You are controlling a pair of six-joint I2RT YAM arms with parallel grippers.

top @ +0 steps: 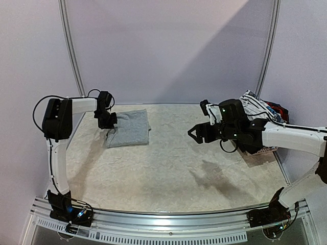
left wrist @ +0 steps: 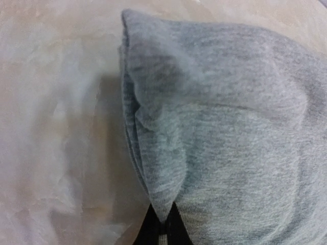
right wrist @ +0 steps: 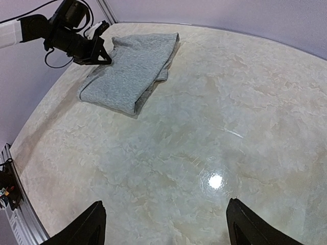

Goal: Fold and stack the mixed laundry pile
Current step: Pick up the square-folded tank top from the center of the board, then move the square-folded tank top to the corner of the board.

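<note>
**Laundry folding: one garment down, pile waiting**

Item 1, grey garment (top: 132,127): folded to a rough rectangle, lying flat at the far left of the table (top: 168,168). A loose flap shows along its near right edge. It looks like the first piece of the stack.

Item 2, left gripper (top: 107,121): at the garment's left edge. In the wrist view its fingers are drawn together and a fold of grey cloth runs down to their tips, seemingly pinched there.

Item 3, right gripper (top: 195,133): jaws spread wide, nothing between them. It hovers over bare table right of centre, well apart from the garment.

Item 4, pile (top: 258,104): striped white, red and blue cloth heaped in the basket (top: 265,151) at the far right edge, behind the right arm.

Step in hand, as judged: finishing or squaring the grey fold, most of the task yet to do.

Next move, as judged: left fingers let go without dragging the fold open and the flap is tucked in. The right arm then turns back to the basket for one piece, lifted free of its neighbours.

Surface: pale marbled top, glossy, with a lamp glare (right wrist: 215,180).

Room: plain lilac-white wall (top: 168,46), curved metal frame (top: 70,46), slotted rail (top: 168,220) at the near edge
</note>
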